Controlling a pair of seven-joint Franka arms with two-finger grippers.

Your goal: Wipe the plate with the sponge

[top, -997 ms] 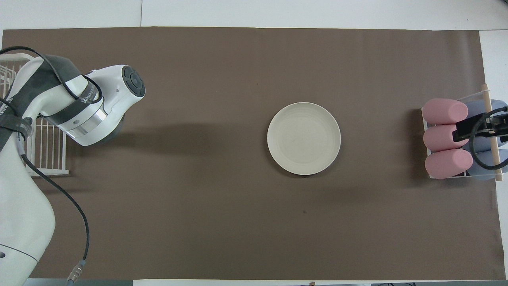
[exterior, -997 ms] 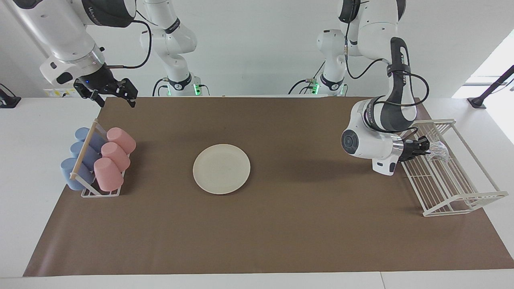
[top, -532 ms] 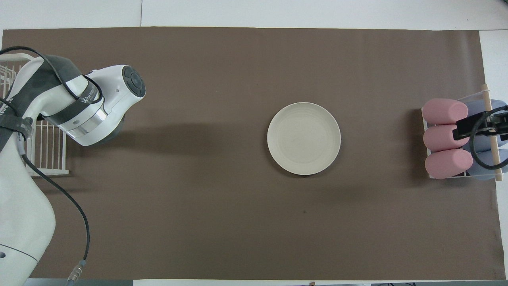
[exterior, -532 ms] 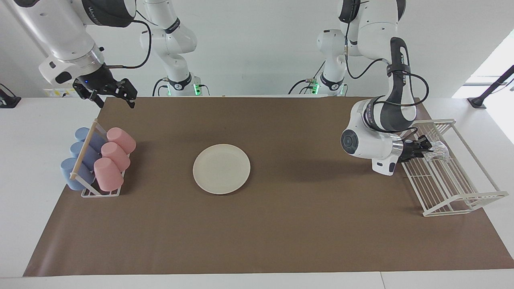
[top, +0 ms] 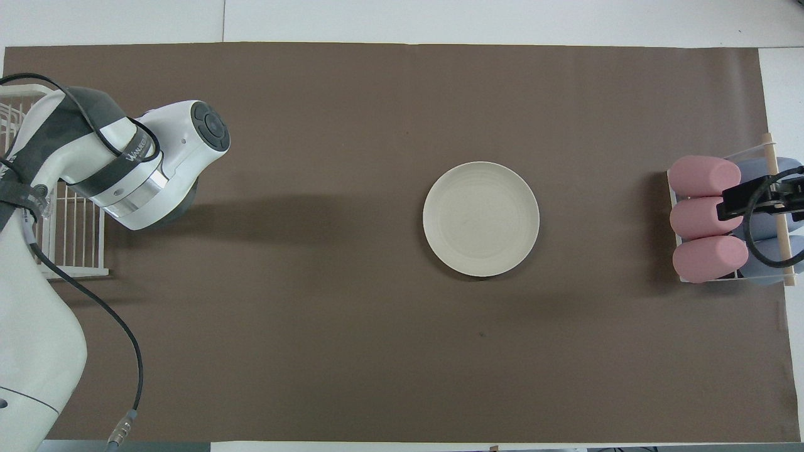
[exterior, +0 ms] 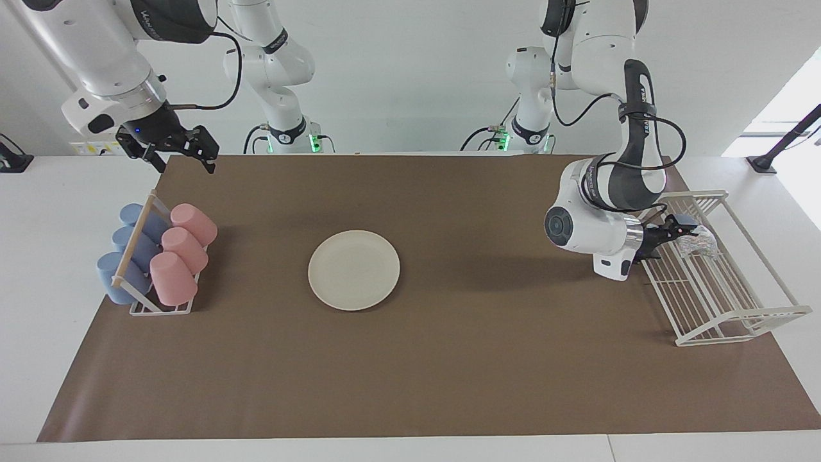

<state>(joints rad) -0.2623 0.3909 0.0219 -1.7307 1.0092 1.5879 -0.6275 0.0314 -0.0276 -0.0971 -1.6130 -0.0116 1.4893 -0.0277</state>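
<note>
Jaws of my left gripper (exterior: 681,232) stood parted beside the silvery mesh sponge (exterior: 698,242) in the white wire rack (exterior: 725,321); my right gripper (exterior: 181,153) waited, spread, above the brown mat's (exterior: 449,359) edge.

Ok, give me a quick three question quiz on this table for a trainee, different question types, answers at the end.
1. True or false: the sponge lies on the plate.
2. How many pink cups sit in the cup rack?
3. Which gripper is at the wire rack: A, left gripper, or B, right gripper?

Key: 1 false, it is in the wire rack. 2 three. 3 A.
</note>
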